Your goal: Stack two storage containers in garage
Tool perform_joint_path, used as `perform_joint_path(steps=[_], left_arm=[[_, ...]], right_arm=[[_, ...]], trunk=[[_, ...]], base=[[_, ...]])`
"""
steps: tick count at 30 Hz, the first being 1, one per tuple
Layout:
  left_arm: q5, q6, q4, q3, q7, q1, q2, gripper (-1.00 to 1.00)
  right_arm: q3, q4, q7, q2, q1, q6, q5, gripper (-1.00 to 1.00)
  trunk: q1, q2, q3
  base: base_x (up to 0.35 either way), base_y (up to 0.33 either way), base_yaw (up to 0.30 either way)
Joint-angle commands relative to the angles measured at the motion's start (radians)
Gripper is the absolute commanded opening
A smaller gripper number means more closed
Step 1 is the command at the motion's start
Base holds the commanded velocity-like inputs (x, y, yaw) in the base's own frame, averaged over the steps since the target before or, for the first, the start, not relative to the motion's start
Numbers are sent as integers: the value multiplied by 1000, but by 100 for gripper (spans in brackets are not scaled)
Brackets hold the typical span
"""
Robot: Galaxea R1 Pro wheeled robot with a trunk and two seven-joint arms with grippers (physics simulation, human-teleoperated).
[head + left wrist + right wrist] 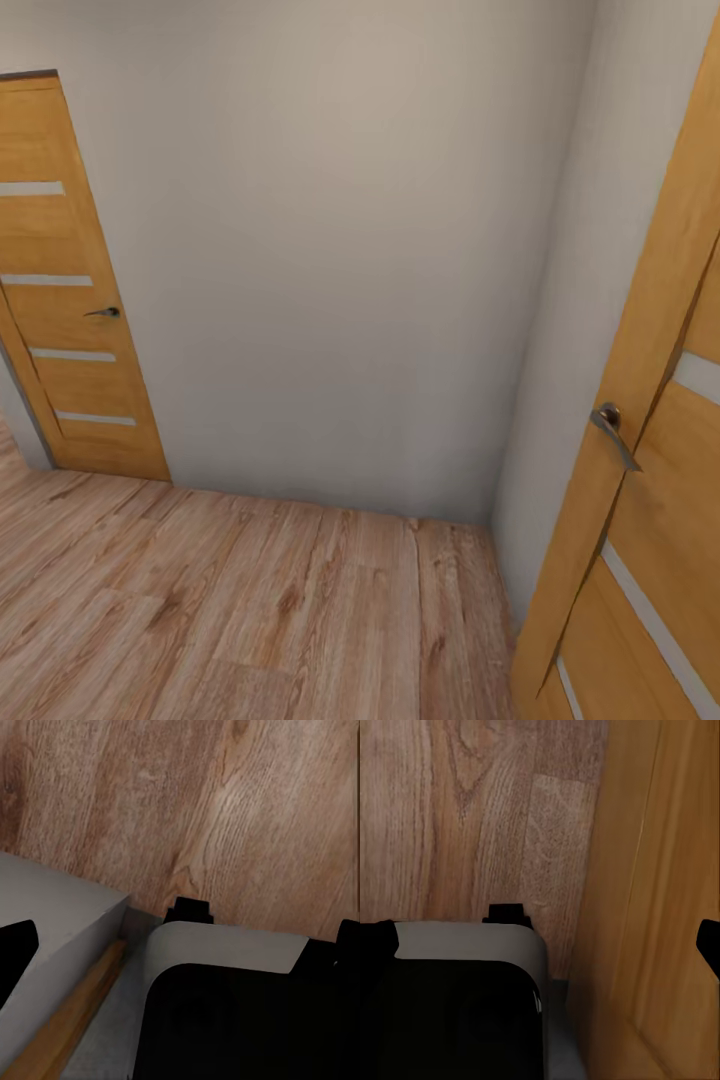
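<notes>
Transit moment: we face a pale wall (pixel 340 250) between two wooden doors (pixel 70 300), wood-plank floor (pixel 200 610) under our fingers; finger opening we cannot tell, containers unseen, so stacking is seemingly undone.

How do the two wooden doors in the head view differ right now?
The left door sits farther off, flat in the wall, with four pale strips showing and a small handle. The right door is much nearer, angled steeply and cut off by the picture's edge; its handle looks larger. Both are light orange-brown wood with pale strips and grey lever handles, standing on the wood-plank floor.
</notes>
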Motion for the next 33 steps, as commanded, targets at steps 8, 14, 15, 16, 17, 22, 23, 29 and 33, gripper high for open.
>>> perform_joint_path(steps=[8, 14, 15, 16, 17, 22, 23, 29, 33], left_arm=[[9, -3, 1, -9, 2, -1, 0, 100], [9, -3, 1, -9, 2, -1, 0, 100], [9, -3, 0, -9, 2, -1, 0, 100], [9, -3, 0, -9, 2, -1, 0, 100], [9, -3, 1, -9, 2, -1, 0, 100], [9, -3, 0, -9, 2, -1, 1, 100], [9, -3, 0, -9, 2, -1, 1, 100], [9, -3, 0, -9, 2, -1, 1, 100], [9, -3, 0, -9, 2, -1, 1, 100]], right_arm=[[8, 3, 0, 1, -1, -5, -8, 100], [8, 3, 0, 1, -1, -5, -8, 100], [8, 3, 0, 1, -1, -5, -7, 100], [8, 3, 0, 1, -1, -5, -7, 100], [8, 3, 0, 1, -1, -5, -8, 100], [8, 3, 0, 1, -1, -5, -8, 100], [8, 3, 0, 1, -1, -5, -8, 100], [8, 3, 0, 2, -1, -5, -8, 100], [7, 3, 0, 3, -1, -5, -9, 100]], trunk=[[1, -1, -1], [1, -1, -1], [1, -1, -1], [1, -1, -1], [1, -1, -1], [1, -1, -1], [1, -1, -1], [1, -1, -1], [1, -1, -1]], base=[[321, 0, 0], [322, 0, 0], [322, 0, 0], [322, 0, 0], [322, 0, 0], [322, 0, 0], [322, 0, 0], [322, 0, 0], [322, 0, 0]])
